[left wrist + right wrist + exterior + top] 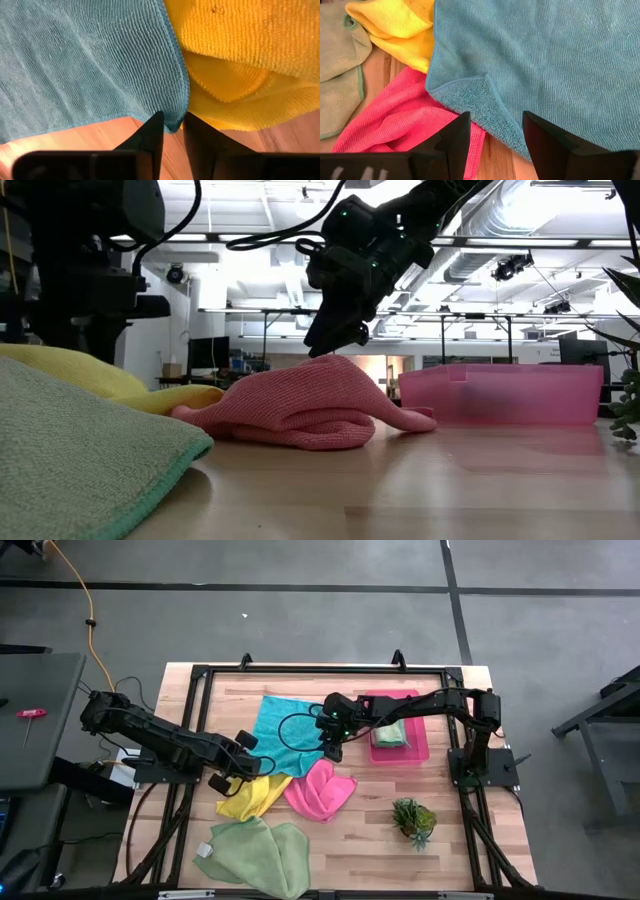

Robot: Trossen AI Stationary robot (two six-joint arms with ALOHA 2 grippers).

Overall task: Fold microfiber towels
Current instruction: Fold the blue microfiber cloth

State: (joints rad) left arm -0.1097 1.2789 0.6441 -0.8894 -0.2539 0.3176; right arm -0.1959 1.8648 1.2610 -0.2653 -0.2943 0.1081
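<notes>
Teal towel (545,55), fuzzy, 1 corner curled

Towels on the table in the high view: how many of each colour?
Teal towel: 1
Yellow towel: 1
Hot pink towel: 1
Pale green towels: 2, one near the front edge, one folded in the pink tray
Total: 5

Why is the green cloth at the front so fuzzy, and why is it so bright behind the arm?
Low view: the pale green microfiber towel lies nearest the camera, out of focus; ceiling lights glare behind the dark right gripper, leaving it nearly a silhouette. Left wrist view: the teal fuzzy towel looks sharp, its weave showing.
</notes>
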